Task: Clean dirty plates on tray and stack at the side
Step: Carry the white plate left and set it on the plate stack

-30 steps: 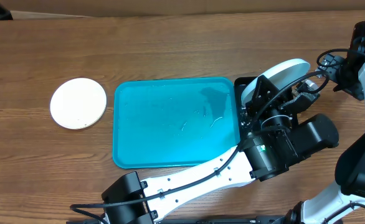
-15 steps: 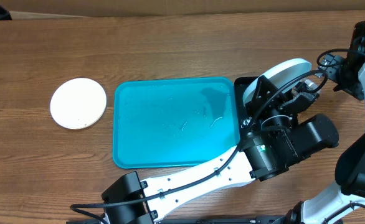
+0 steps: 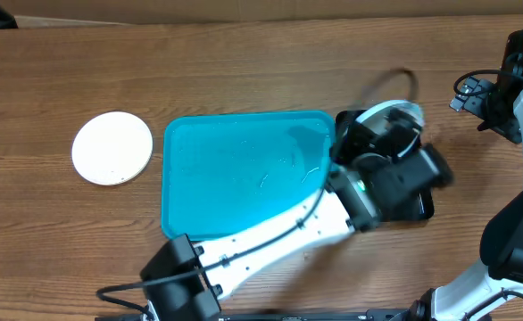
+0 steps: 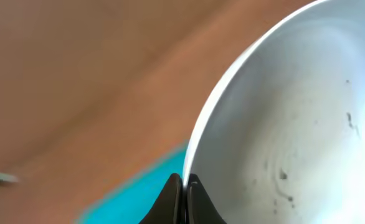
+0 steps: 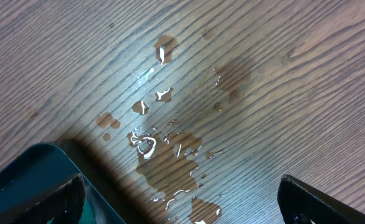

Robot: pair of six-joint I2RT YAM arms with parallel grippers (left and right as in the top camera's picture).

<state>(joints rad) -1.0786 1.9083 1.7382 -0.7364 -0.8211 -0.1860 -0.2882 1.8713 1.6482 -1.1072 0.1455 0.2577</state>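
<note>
The table [image 3: 244, 62] is brown wood grain. The turquoise tray [image 3: 208, 214] lies at its centre, with no plates on it and water streaks on its floor. A narrower black tray [image 3: 422, 209] sits just beside the turquoise tray's right edge, largely covered by the left arm [image 3: 279, 236], which reaches across from the near edge.

The white plate [image 3: 112, 148] lies flat on the table, left of the tray and apart from it. The pale plate [image 4: 294, 124] is held tilted above the black tray; dark specks show on its face.

The left end effector [image 4: 184, 196] is blurred, with its fingers pinched together on the pale plate's rim. The right end effector [image 5: 182, 205] is spread wide and holds nothing. Below it, a water puddle [image 5: 170, 155] lies on the table.
</note>
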